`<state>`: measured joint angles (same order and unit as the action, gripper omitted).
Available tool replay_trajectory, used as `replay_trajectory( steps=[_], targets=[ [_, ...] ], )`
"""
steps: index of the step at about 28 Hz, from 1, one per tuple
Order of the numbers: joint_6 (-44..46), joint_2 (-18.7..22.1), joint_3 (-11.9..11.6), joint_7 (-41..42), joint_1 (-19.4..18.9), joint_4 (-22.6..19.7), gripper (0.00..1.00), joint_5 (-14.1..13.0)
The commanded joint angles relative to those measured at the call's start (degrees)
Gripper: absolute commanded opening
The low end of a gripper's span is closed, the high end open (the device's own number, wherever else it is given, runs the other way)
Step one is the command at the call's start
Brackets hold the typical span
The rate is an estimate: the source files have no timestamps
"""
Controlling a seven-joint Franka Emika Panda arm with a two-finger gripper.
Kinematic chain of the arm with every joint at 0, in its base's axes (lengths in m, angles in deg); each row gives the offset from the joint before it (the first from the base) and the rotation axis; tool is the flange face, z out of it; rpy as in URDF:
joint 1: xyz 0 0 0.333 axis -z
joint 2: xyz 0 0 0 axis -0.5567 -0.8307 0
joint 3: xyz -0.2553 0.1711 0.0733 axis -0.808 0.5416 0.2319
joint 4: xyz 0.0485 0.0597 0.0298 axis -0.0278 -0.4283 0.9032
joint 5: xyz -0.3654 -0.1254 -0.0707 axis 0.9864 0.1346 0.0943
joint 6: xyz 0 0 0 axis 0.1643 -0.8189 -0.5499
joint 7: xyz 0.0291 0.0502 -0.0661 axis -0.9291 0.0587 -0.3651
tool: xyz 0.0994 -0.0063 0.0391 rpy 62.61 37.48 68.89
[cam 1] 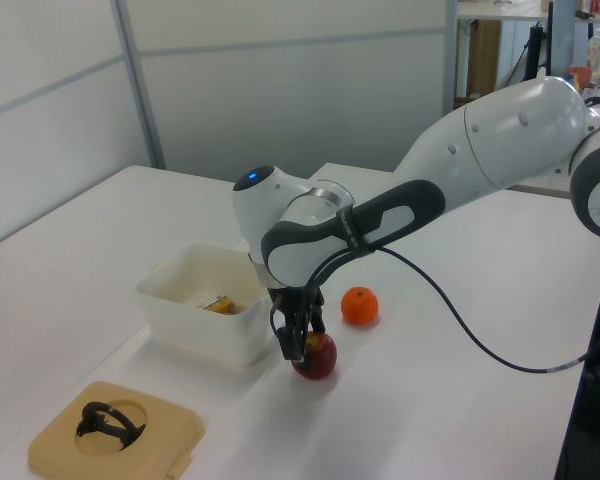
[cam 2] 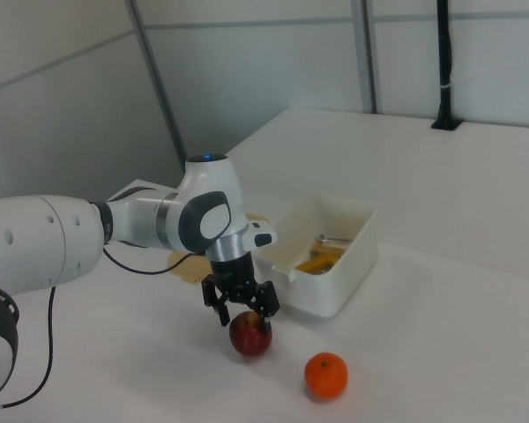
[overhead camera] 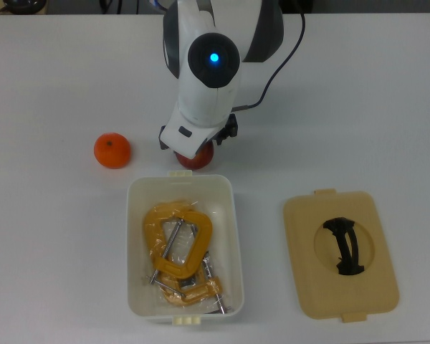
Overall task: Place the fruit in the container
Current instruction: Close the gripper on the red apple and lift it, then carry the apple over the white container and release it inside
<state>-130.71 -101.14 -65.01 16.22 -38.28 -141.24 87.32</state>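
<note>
The dark red apple (overhead camera: pixel 200 160) (cam 1: pixel 320 358) (cam 2: pixel 249 337) rests on the white table just outside the container's short end. My gripper (cam 1: pixel 301 340) (cam 2: pixel 245 318) is lowered over it, open, with one finger on each side of the apple's upper half. In the top view my arm covers most of the apple. The orange mandarin (overhead camera: pixel 112 150) (cam 1: pixel 359 306) (cam 2: pixel 326 375) lies alone on the table, to the apple's left in the top view. The white container (overhead camera: pixel 133 244) (cam 1: pixel 190 325) (cam 2: pixel 346 264) stands open.
Yellow metal clamps (overhead camera: pixel 178 247) (cam 2: pixel 320 256) lie inside the container. A flat tan lid (overhead camera: pixel 312 287) (cam 1: pixel 165 440) with a black handle lies on the table at the top view's right. My arm's cable trails across the table behind.
</note>
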Motion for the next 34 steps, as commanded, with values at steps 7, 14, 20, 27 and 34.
replay_trajectory(
  steps=[7,14,20,27,34],
  targets=[
    [-1.41,1.25,-0.38,-0.34,-0.38,-1.44,0.54,0.89],
    [0.26,6.70,-0.73,-0.78,-0.29,-0.57,0.52,0.97],
    [0.18,10.31,-0.99,-1.75,-0.29,3.12,0.52,1.32],
    [-5.25,8.21,-1.17,-5.78,0.67,9.63,0.52,4.40],
    [-24.95,2.49,-2.05,-15.63,1.02,9.90,0.53,7.38]
  ],
)
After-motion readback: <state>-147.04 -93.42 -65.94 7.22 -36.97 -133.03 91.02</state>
